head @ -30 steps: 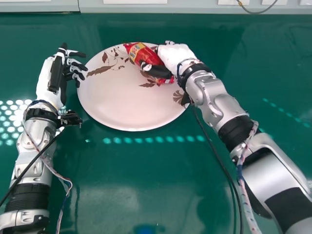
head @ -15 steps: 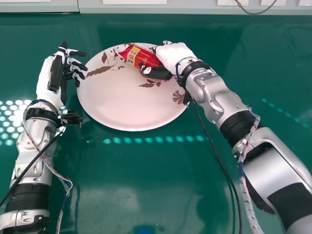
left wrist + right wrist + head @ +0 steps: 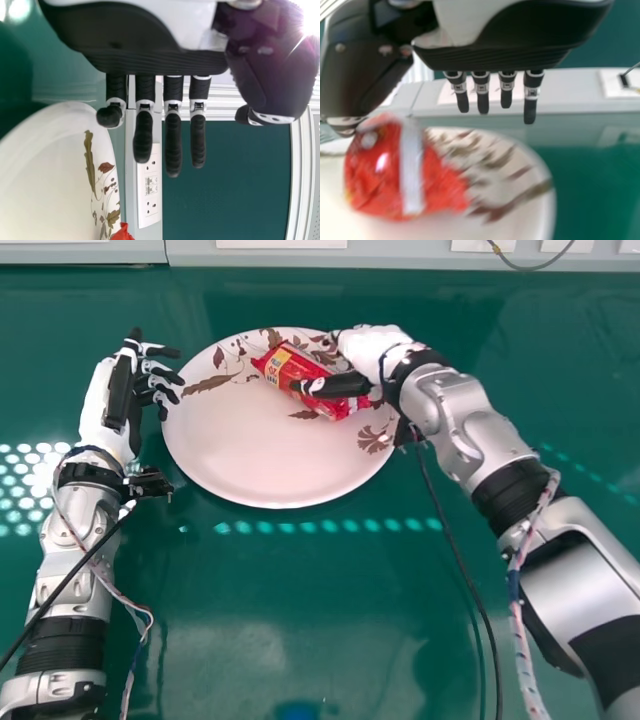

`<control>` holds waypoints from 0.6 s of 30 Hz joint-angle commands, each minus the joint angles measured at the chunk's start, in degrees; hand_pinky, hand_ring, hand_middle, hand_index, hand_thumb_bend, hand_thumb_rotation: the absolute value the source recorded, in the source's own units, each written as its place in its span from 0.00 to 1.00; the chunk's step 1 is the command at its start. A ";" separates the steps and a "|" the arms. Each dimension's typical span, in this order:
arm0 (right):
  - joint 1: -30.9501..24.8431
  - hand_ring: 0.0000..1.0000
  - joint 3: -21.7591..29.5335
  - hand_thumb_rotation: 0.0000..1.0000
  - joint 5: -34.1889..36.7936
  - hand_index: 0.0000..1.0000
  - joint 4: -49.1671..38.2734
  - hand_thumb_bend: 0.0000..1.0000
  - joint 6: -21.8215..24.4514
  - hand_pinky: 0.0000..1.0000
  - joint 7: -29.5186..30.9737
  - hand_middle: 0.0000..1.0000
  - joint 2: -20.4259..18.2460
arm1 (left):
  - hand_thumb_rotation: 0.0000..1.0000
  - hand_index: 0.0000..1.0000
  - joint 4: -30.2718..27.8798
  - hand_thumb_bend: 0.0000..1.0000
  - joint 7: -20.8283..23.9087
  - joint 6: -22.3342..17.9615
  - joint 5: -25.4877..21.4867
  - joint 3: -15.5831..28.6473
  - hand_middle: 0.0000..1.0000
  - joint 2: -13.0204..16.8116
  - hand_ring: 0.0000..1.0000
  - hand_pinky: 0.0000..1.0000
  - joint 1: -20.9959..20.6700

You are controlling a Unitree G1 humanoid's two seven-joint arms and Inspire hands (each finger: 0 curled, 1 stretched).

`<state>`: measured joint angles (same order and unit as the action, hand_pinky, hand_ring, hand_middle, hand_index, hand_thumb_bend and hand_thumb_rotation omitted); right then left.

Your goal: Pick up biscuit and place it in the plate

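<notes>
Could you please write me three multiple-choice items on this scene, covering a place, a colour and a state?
1. Where is the biscuit packet?
A. Beside the plate
B. Within the plate's rim
C. Under the plate

2. What is the packet's main colour?
A. Red
B. Blue
C. Green

3. How are the fingers of the right hand, leaving the thumb aside?
A. Curled into a fist
B. Wrapped round the packet
C. Straight

Answers:
1. B: the head view shows the plate's rim around it.
2. A: its wrapper is mostly red in the head view.
3. C: the right wrist view shows them extended, clear of the packet.
</notes>
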<state>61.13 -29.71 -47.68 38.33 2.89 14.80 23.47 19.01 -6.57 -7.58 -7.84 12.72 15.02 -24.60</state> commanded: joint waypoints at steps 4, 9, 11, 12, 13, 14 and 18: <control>-1.60 1.00 4.16 0.63 2.08 1.00 -7.40 1.00 6.31 0.86 5.07 1.00 2.42 | 0.08 0.48 1.36 0.48 -0.20 -0.74 0.21 -0.50 0.33 -0.65 0.23 0.02 -0.11; -3.48 0.96 8.62 0.68 3.29 1.00 -15.15 1.00 10.66 0.78 6.99 1.00 6.00 | 0.08 0.48 2.43 0.49 -0.53 -1.20 0.44 -1.04 0.33 -0.95 0.23 0.00 -0.71; -4.64 0.94 11.23 0.70 4.65 1.00 -17.80 1.00 11.92 0.73 7.69 1.00 7.60 | 0.08 0.48 3.07 0.49 -0.62 -1.61 0.72 -1.29 0.34 -1.00 0.24 0.00 -1.02; -5.24 0.94 12.61 0.70 5.49 1.00 -19.13 1.00 12.94 0.72 8.30 1.00 8.20 | 0.08 0.48 3.31 0.48 -0.68 -1.74 0.78 -1.38 0.34 -1.05 0.25 0.00 -1.17; -5.87 0.95 13.74 0.69 6.09 1.00 -20.56 1.00 13.99 0.71 8.97 1.00 8.86 | 0.08 0.48 3.55 0.48 -0.72 -1.82 0.84 -1.43 0.34 -1.10 0.25 0.01 -1.31; -6.70 0.95 14.92 0.69 6.62 1.00 -22.12 1.00 14.92 0.69 9.42 1.00 9.57 | 0.08 0.48 3.86 0.49 -0.74 -2.05 0.90 -1.46 0.34 -1.18 0.25 0.02 -1.43; -10.71 0.92 19.09 0.69 8.06 1.00 -29.23 1.00 18.32 0.61 10.96 1.00 12.54 | 0.08 0.48 4.31 0.49 -0.24 -2.32 1.43 -1.65 0.34 -1.47 0.26 0.04 -1.65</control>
<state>52.52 -12.33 -40.64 11.84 20.44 25.15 34.47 22.92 -7.00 -9.40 -6.77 11.55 13.89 -26.11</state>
